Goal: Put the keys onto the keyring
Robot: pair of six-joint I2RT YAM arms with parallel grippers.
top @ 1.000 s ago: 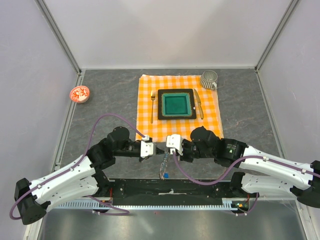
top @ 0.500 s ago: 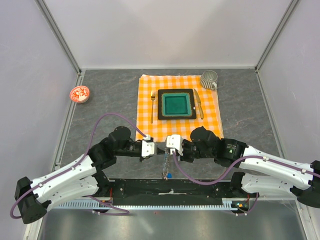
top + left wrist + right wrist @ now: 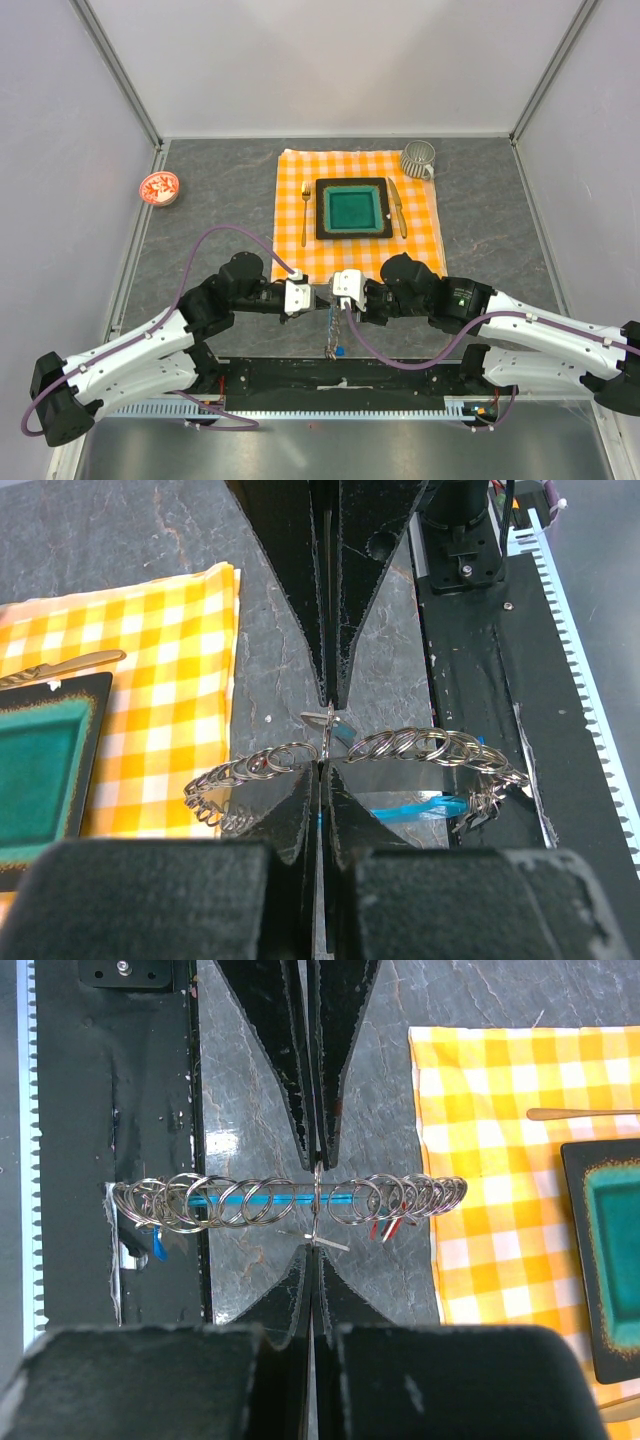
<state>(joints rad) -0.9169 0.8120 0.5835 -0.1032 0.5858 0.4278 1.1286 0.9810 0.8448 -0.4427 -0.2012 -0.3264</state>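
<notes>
At 6 o'clock of checked cloth, we're seeing keyring: silvery linked loops along cyan clip, keys dangling. Clamping it tip-to-tip: left gripper, right gripper.

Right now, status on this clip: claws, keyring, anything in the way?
Left claw and right claw shut, tip to tip. Keyring pinched between them, red and blue tags on it. Checked cloth alongside, touching neither claw.

Silvery wire keyring with its cyan-blue clip, loops strung out straight (tiny red-tagged keys one end, blue-tagged the other).
</notes>
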